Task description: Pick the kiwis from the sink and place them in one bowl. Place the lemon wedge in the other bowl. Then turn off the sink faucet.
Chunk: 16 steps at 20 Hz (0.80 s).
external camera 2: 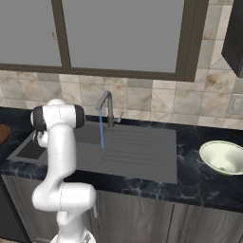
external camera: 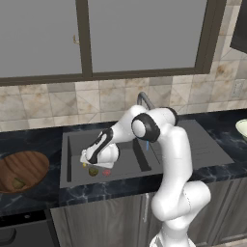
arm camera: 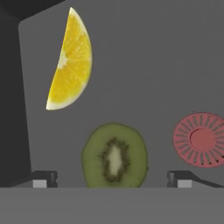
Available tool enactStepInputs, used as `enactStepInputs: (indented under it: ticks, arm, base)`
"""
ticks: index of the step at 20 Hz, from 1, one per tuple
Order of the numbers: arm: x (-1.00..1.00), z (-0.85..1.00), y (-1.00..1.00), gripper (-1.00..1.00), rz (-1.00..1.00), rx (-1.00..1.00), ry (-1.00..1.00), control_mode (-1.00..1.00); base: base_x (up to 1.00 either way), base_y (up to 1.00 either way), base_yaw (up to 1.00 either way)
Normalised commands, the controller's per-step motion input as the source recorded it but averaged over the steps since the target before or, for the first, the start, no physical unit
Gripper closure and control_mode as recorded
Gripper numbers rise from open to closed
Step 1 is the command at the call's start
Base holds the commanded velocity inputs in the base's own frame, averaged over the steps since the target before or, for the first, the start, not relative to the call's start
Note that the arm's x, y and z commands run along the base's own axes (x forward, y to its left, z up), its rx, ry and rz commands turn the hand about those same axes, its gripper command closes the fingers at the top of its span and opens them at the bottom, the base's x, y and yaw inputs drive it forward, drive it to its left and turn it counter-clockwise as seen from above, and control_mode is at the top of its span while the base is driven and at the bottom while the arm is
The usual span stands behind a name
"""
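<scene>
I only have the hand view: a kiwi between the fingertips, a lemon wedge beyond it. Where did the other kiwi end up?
Observer: The other kiwi lies in the wooden bowl, on the counter left of the sink in the left base view.
Operator: Good. Is the water on? I can't see the tap from here.
Observer: Yes, a thin blue stream falls from the spout of the faucet.
</scene>
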Motion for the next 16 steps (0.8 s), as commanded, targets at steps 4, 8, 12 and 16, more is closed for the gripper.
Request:
enactStepInputs:
  ticks: [4, 8, 12, 16]
  arm:
    - [0.0, -0.09, 0.0, -1.0, 0.0, 0.0, 0.0, -1.0]
    - [0.0, -0.07, 0.01, -1.0, 0.0, 0.0, 0.0, -1.0]
    - [0.0, -0.14, 0.01, -1.0, 0.0, 0.0, 0.0, -1.0]
    - [0.0, -0.21, 0.02, -1.0, 0.0, 0.0, 0.0, -1.0]
  base:
    - [0.0, 0.0, 0.0]
    - [0.0, 0.0, 0.0]
    - [0.0, 0.0, 0.0]
    - [0.0, 0.0, 0.0]
